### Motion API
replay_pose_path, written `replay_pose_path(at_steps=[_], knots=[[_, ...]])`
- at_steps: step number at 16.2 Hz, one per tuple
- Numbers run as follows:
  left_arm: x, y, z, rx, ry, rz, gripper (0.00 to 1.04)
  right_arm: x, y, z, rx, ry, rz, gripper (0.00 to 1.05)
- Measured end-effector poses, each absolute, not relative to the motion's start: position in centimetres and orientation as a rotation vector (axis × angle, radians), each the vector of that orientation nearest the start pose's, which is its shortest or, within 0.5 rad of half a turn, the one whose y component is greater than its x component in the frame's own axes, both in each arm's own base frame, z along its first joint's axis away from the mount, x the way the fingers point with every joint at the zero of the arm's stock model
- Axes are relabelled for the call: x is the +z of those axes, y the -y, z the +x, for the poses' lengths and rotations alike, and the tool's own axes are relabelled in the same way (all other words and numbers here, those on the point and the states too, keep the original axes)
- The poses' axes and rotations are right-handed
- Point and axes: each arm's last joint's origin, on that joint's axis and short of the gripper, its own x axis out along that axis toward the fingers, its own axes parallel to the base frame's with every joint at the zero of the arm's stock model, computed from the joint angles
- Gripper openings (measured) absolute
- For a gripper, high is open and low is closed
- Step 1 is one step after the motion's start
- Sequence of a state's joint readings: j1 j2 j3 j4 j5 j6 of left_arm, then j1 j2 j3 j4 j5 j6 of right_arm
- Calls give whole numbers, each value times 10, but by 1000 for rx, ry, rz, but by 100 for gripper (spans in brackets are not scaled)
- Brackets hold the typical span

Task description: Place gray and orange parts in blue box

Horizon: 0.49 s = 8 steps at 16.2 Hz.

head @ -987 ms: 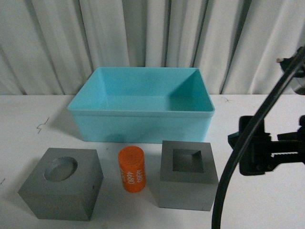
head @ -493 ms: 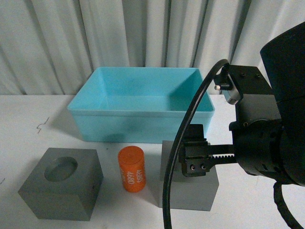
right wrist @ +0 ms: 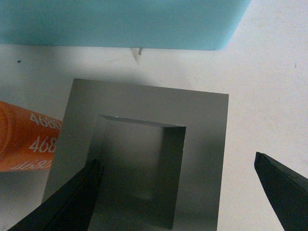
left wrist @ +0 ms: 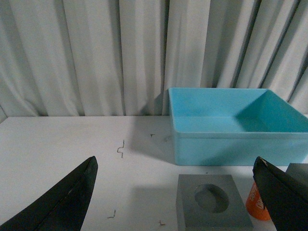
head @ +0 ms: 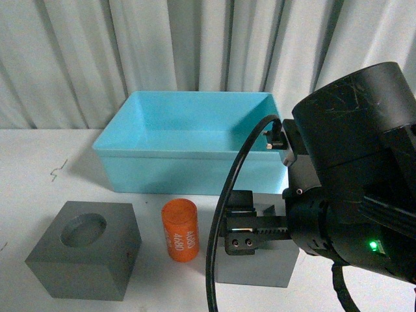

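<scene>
- Front: rectangular-recess cube [head: 259, 272] mostly hidden by right gripper [head: 243, 229]; round-recess cube [head: 84, 250] and orange cylinder [head: 180, 229] noted outside blue box [head: 195, 172].
- Left wrist: left gripper [left wrist: 174, 163] spread wide; orange cylinder half hidden.
- Right wrist: right gripper spread above rectangular-recess cube; orange cylinder cropped.

white pleated curtain [head: 78, 58] backdrop | white table [left wrist: 57, 144] (few specks)
</scene>
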<state>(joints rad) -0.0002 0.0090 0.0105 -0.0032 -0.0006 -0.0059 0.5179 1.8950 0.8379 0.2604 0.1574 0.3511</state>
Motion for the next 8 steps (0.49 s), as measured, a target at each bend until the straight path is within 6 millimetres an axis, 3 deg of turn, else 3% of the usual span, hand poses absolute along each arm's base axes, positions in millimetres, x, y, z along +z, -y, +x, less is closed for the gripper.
replay_pose_path(at_steps=[4,8], knots=[[166,0,98,0,-2,-6,98,93,-169,307,180,-820,92,98],[166,0,98,0,-2,-6,98,93,-169,309,167,-823,115,61]])
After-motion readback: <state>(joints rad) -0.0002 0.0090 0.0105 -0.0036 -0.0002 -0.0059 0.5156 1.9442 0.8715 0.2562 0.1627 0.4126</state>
